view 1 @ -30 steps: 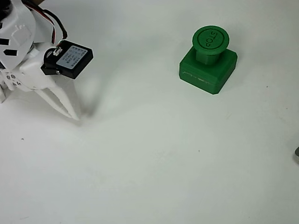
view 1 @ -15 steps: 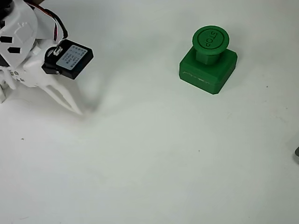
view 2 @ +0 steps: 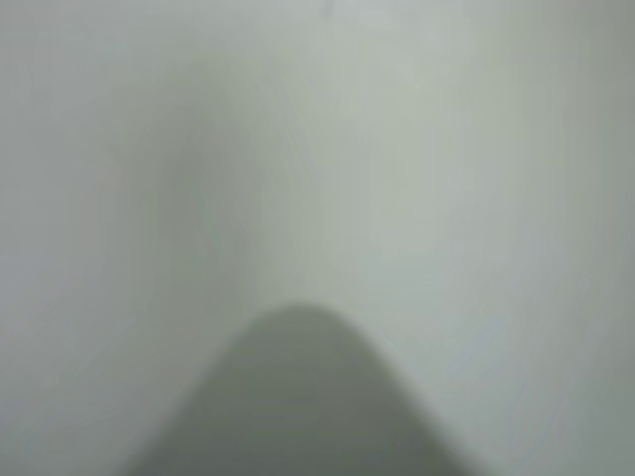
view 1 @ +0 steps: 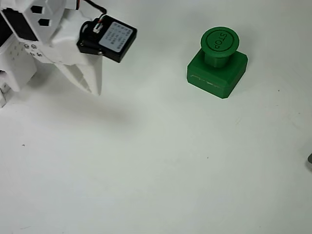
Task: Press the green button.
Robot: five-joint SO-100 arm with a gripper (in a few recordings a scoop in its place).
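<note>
**Fingers at upper left, button well apart at upper right**

In the overhead view the white arm (view 1: 34, 34) comes in from the top-left corner. A black servo block (view 1: 108, 39) with a pale label and a few wires sits on its wrist, tilted. Below that block the two white fingers (view 1: 91, 84) taper down to their tips, which lie close together, nearly meeting, with nothing between them. They hold nothing. A soft shadow lies on the desk (view 1: 156, 170) just below and right of the tips.

The button (view 1: 220, 41) stands in the upper right of the overhead view, well apart from the fingers, with bare desk between them. Its round dark-green cap reads "STOP" in raised letters, the word turned sideways in the picture. The cap sits on a short stem rising from a square green base (view 1: 217, 75), which rests flat on the desk, turned a little so that one corner points toward the bottom of the picture. Nothing touches the cap or the base.

The desk is white, with a few tiny dark specks. A small dark thing (view 1: 310, 161) shows at the right edge, too cut off to tell what it is.

The wrist view is blurred: pale desk surface (view 2: 446, 149) above, and a rounded grey shape (view 2: 298, 397) rising from the bottom edge, too soft to make out.
</note>
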